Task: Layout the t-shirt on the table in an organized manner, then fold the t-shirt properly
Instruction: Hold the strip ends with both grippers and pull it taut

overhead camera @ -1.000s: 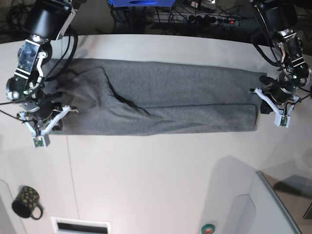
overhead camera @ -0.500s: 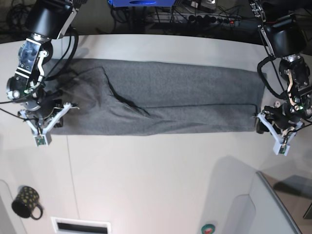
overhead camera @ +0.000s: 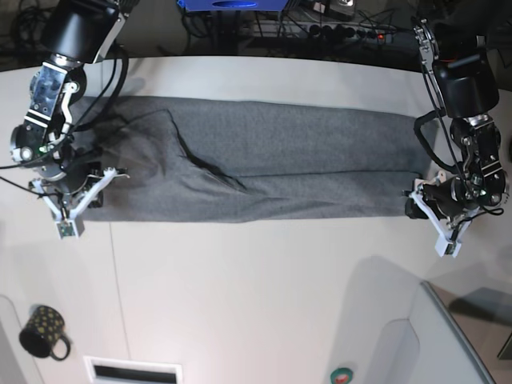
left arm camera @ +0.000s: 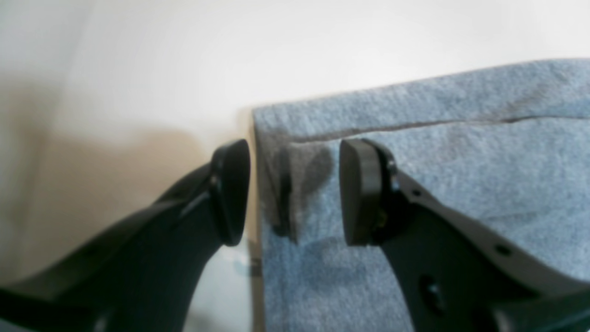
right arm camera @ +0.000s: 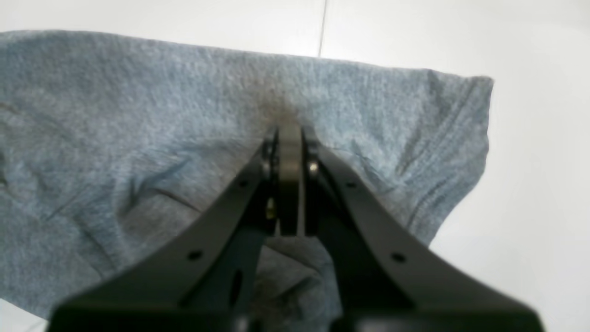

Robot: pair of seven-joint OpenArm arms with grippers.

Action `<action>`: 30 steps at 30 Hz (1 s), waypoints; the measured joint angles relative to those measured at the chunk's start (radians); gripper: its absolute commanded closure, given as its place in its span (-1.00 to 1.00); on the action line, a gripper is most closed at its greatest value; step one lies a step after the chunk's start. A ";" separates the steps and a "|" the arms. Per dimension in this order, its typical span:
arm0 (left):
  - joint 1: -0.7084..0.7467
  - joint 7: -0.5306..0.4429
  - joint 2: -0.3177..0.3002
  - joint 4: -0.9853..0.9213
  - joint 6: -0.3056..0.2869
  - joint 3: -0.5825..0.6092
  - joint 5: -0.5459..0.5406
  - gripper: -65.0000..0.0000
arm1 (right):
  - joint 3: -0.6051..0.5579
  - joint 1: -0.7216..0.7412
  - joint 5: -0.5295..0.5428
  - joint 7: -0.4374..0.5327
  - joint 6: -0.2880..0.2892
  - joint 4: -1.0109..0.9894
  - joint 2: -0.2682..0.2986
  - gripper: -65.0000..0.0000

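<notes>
The grey t-shirt (overhead camera: pixel 272 168) lies folded into one long band across the white table (overhead camera: pixel 256 288). My left gripper (overhead camera: pixel 416 206) is at the band's near right corner. In the left wrist view it (left arm camera: pixel 292 193) is open, one finger (left arm camera: pixel 230 193) over bare table, the other (left arm camera: pixel 359 193) over the t-shirt (left arm camera: pixel 438 161), with the cloth's edge between them. My right gripper (overhead camera: pixel 90 196) is at the band's near left corner. In the right wrist view it (right arm camera: pixel 289 138) is shut, its tips pinched into the puckered t-shirt (right arm camera: pixel 138 115).
A dark dotted mug (overhead camera: pixel 44 332) stands at the front left. A raised white panel (overhead camera: pixel 448 344) fills the front right corner, with a round green-and-red button (overhead camera: pixel 342 374) beside it. A slot (overhead camera: pixel 132 370) sits at the front edge. Cables run behind the table.
My left gripper has opened and moved toward the front edge to the shirt's near right corner. The right arm has barely moved.
</notes>
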 measured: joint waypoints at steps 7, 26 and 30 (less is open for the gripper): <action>-0.043 -0.004 0.001 -0.089 0.000 0.003 0.000 0.06 | 0.000 0.000 0.000 0.000 0.000 0.000 0.000 0.97; -0.045 -0.004 0.001 -0.090 0.000 0.003 0.000 0.58 | 0.000 0.000 0.000 0.000 0.000 0.000 0.000 0.98; -0.045 -0.004 0.001 -0.095 0.000 0.003 0.000 0.84 | 0.000 0.000 0.000 0.000 0.000 0.000 0.000 0.98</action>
